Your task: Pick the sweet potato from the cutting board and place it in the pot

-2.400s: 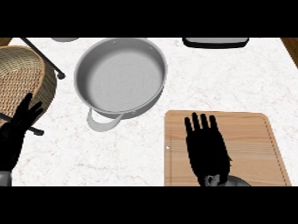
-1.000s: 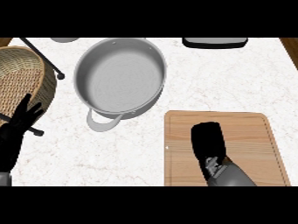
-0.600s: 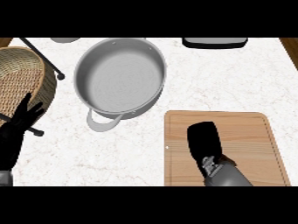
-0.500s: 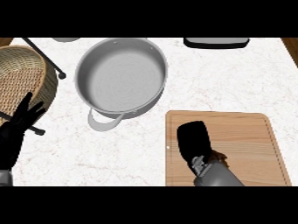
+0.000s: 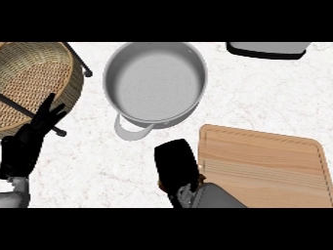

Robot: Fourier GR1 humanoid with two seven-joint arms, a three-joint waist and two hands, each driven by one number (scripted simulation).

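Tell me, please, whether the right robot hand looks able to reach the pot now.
Probably yes. The right robot hand, curled apparently round the mostly hidden sweet potato, is beside the cutting board, just below the handle of the pot; only bare counter lies between, and the pot has no lid.

The curled black right hand (image 5: 176, 163) hides most of what it holds; only bits of the brown sweet potato can be seen. The hand also covers part of the left edge of the rectangular wooden cutting board (image 5: 270, 168). The round woven wicker basket (image 5: 21, 83) is cut off at the upper left. A dark-rimmed grey object (image 5: 266, 49) at the upper right is cut off and cannot be identified.
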